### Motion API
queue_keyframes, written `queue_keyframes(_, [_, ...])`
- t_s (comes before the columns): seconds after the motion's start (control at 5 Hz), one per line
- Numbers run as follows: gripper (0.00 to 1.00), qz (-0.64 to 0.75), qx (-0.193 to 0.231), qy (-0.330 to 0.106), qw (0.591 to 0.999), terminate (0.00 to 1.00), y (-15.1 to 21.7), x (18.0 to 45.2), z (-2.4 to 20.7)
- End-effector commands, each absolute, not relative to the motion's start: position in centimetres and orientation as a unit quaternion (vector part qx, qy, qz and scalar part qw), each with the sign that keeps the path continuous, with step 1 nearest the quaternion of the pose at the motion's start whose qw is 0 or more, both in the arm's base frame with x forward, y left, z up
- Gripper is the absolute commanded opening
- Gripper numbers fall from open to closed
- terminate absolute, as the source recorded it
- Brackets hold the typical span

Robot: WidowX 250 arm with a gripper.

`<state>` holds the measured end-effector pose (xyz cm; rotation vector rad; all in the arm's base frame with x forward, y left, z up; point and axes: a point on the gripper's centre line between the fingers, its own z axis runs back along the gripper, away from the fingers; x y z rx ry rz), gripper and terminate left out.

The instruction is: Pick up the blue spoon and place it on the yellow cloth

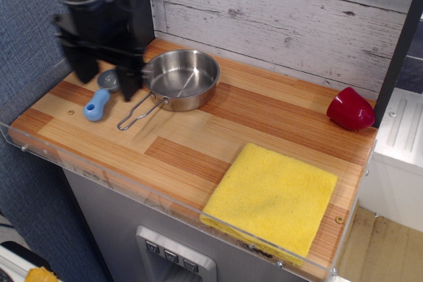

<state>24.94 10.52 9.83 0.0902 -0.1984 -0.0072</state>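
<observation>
End effector (pixel 107 78) fingers apart, above blue spoon (pixel 101 96) on desk (pixel 192 137); yellow cloth (pixel 272 198) well apart.

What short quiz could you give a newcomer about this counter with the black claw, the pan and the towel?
1. True or false: the blue spoon already lies on the yellow cloth.
2. Which thing lies nearest the gripper? A) the red object B) the blue spoon C) the yellow cloth
3. Fill in: the steel pan has its wire handle pointing toward the counter's ____ edge.

Key
1. False: it lies at the counter's left end, beside the pan and far from the cloth.
2. B: the open fingers stand on either side of the spoon's grey bowl.
3. Front.
</observation>
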Motion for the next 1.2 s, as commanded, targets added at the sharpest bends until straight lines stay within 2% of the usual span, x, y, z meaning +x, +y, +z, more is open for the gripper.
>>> queue_keyframes(0.0, [1.0,0.01,0.063,-0.098,0.993,0.0,16.2,25.0,9.0])
queue_keyframes(0.4, [1.0,-0.001,0.052,-0.08,0.995,0.0,18.1,26.0,6.1])
queue_keyframes(0.8, [1.0,-0.003,0.038,-0.086,0.996,0.0,16.5,28.2,4.9])
queue_keyframes(1.0, [1.0,0.001,0.046,-0.072,0.996,0.0,16.1,29.0,3.7])
